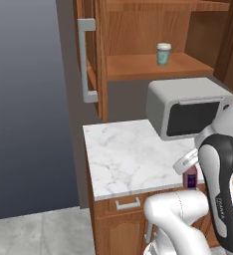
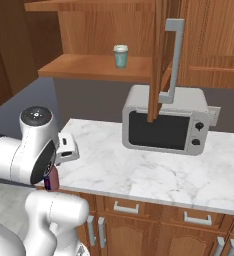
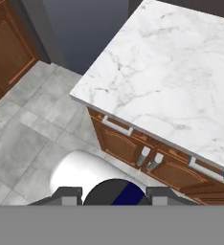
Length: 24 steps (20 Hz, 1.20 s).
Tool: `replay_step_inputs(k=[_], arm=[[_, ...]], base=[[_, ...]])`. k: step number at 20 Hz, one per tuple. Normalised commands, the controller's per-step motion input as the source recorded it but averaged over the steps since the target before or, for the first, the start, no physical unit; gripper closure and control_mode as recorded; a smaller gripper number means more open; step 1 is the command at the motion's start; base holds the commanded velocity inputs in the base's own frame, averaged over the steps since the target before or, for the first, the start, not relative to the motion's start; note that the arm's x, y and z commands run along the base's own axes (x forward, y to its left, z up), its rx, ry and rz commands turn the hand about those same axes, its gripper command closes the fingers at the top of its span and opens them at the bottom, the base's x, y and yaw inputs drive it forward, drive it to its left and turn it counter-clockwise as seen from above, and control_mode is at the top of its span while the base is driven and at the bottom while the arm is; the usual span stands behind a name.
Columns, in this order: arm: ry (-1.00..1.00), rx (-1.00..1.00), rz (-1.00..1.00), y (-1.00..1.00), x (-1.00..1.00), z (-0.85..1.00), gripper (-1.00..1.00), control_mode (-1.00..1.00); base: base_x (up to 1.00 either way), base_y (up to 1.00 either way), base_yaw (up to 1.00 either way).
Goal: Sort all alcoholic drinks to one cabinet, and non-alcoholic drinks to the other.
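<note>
My gripper (image 1: 191,174) is shut on a short dark purple bottle (image 1: 191,181) with a reddish label. It holds the bottle low, beside the counter's front edge and partly behind my own arm. From the right side the bottle (image 2: 51,178) hangs under the gripper (image 2: 52,172), off the counter's left front corner. In the hand view the bottle's dark round top (image 3: 115,194) sits between the fingertips (image 3: 68,195). A small pale teal cup (image 1: 164,54) with a whitish lid stands upright on the open cabinet's lower shelf (image 2: 84,67), and the right base view shows this cup (image 2: 121,56) too.
A grey microwave (image 1: 188,107) stands on the white marble counter (image 1: 126,157) under the shelf. The cabinet door (image 2: 159,55) with its grey handle (image 2: 173,55) hangs open over the microwave (image 2: 164,120). Drawers and lower cabinets (image 3: 133,143) run below the counter, above a tiled floor.
</note>
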Motion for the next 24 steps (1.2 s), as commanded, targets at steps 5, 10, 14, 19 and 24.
replay_step_inputs(k=[5,10,14,19,24], arm=[[0.00,0.02,-0.04,0.04,0.06,0.02,1.00,-1.00],[-0.15,0.00,-0.24,0.28,0.30,0.61,1.00,-1.00],[-0.27,0.00,-0.32,0.03,0.28,0.89,1.00,-1.00],[-0.24,0.00,-0.28,0.00,0.23,0.98,1.00,-1.00],[-0.21,0.01,-0.20,-0.11,0.16,0.95,1.00,-1.00]], base=[[0.00,0.00,0.00],[0.00,0.00,0.00],[0.00,0.00,0.00],[0.00,0.00,0.00],[0.00,0.00,0.00]])
